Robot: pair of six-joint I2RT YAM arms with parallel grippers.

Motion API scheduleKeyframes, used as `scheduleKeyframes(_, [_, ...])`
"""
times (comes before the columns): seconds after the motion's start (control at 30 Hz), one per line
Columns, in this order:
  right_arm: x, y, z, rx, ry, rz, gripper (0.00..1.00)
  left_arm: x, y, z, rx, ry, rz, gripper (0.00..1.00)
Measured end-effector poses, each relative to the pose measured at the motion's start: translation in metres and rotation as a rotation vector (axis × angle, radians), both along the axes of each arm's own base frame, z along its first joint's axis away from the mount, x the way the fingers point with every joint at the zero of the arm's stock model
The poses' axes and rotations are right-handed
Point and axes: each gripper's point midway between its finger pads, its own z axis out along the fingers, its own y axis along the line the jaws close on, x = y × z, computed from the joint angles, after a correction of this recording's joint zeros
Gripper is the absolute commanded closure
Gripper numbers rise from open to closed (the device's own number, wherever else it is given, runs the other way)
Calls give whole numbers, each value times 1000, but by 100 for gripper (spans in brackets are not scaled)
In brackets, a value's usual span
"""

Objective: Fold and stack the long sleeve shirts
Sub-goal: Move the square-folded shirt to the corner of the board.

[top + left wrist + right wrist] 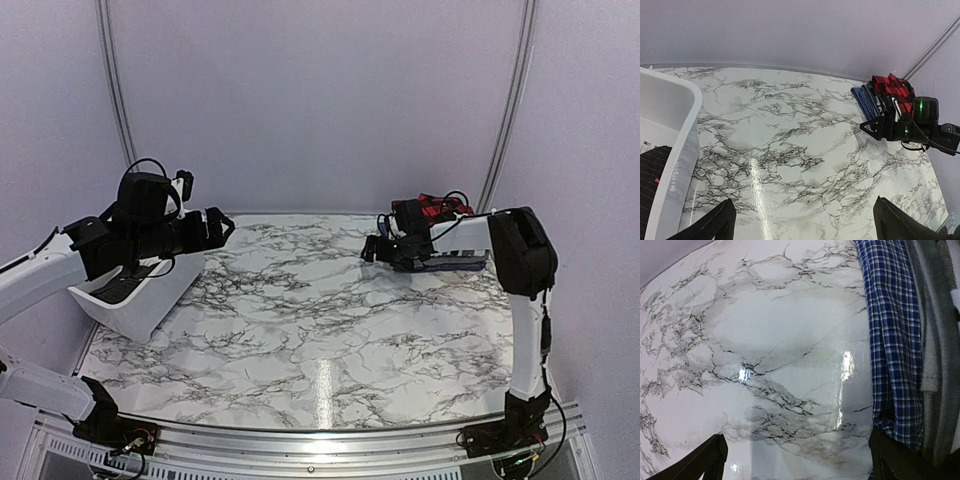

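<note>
Marble-patterned table (pixel 300 340) bears stacked long sleeve shirts (pixel 432 208), far right.

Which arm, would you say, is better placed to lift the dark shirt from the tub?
Probably left. The left gripper, open, hangs right by the tub holding the dark shirt; the right gripper is across the table, at the shirt stack.
</note>
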Motion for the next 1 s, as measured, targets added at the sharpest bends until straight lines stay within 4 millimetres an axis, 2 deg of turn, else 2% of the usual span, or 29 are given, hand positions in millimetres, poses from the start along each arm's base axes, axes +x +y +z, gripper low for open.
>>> scheduleKeyframes(0.23, [15,-5,1,-5,-5,2,2,-1,-2,0,-5,3,-9,1])
scheduleKeyframes(0.57, [6,-1,6,-6,16,26,2,-2,-3,0,-11,7,-15,1])
scheduleKeyframes(0.73, [-10,9,35,-19,-7,48,1,-2,-3,-1,-10,8,-16,1])
scheduleKeyframes(1.0, [-48,36,112,-6,-135,101,1,-2,-4,-2,-8,10,-24,1])
